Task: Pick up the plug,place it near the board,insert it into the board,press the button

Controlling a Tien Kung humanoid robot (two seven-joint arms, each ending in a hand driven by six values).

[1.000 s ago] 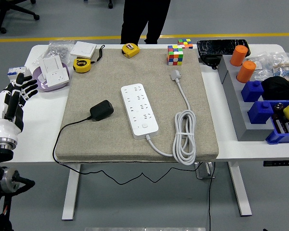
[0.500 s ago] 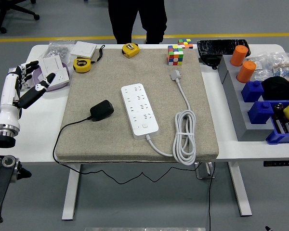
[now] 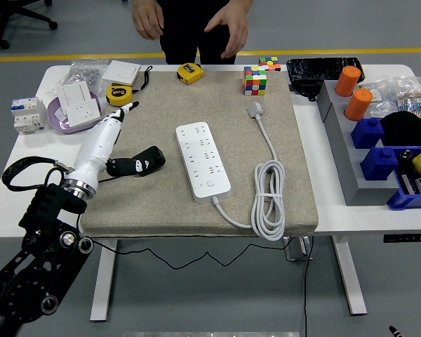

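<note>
The black plug (image 3: 146, 162) lies on the grey mat (image 3: 161, 203), just left of the white board (image 3: 203, 161). It looks like a light, rigid block on a thin trailing cord, best pinched across its flat sides. The left hand (image 3: 114, 123) hovers beside it, fingers seemingly extended and empty, though foreshortened. Beyond the worktop (image 3: 323, 175), a person's hands hang free.

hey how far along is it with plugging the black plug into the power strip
Nothing looks done yet: the black plug lies on the grey mat, apart from the white power strip, whose sockets are all empty. In hand: the left hand is over the mat right beside the plug, not gripping it. Left: pick up, place, insert, press the button.
</note>
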